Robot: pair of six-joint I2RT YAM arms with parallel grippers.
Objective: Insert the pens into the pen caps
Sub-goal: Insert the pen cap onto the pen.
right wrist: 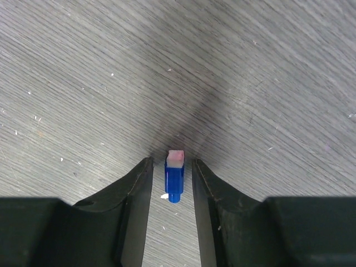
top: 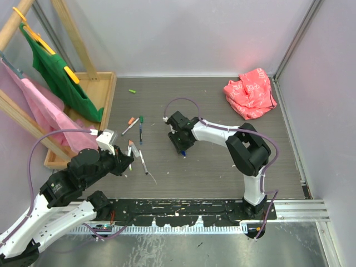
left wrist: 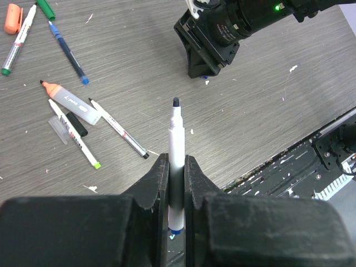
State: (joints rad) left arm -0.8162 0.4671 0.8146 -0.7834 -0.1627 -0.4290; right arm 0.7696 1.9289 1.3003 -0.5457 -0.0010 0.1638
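My left gripper (left wrist: 176,167) is shut on a white pen (left wrist: 176,133) with a blue rear end. The pen's dark tip points toward the right arm above the table. My right gripper (right wrist: 171,164) is open and low over the table, its fingers on either side of a small blue cap (right wrist: 174,181) that stands untouched between them. In the top view the left gripper (top: 125,161) is left of centre and the right gripper (top: 181,147) is near the middle. Other pens lie to the left: a white one (left wrist: 16,39) with a green end, a blue one (left wrist: 65,47), a grey marker (left wrist: 75,104) and two slim white pens (left wrist: 118,128).
A black cap (left wrist: 77,124) and a clear cap (left wrist: 57,129) lie among the pens. A green cap (top: 132,90) lies farther back. A wooden rack with green and pink garments (top: 53,67) stands at the left. A red cloth (top: 250,92) lies at the back right.
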